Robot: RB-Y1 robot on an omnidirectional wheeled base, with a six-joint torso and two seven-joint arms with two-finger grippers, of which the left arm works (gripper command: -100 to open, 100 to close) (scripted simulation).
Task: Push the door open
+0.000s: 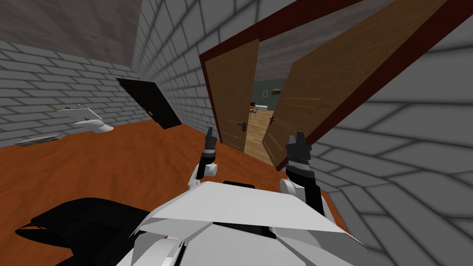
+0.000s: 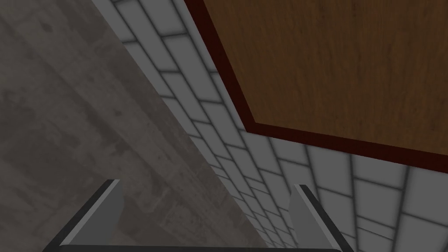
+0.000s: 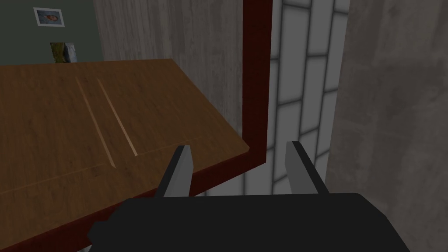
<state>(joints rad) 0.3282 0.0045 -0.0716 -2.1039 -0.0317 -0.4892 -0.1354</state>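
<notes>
The right pincer [image 1: 296, 136], blades parted and empty, sits at one o'clock, just beside the brown wooden panelled door leaf [image 1: 318, 87], likely to shove it wider. The left pincer [image 1: 209, 133], equally open and empty, is at eleven o'clock near the other brown leaf [image 1: 233, 87]. Both leaves stand ajar in the dark red frame [image 3: 256, 78].

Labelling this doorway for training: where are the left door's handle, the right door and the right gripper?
left door's handle [image 1: 242, 125]: head view, on the dark lever.
right door [image 1: 323, 87]: head view, middle of the brown panel.
right gripper [image 1: 295, 136]: head view, midway between its fingertips.
</notes>
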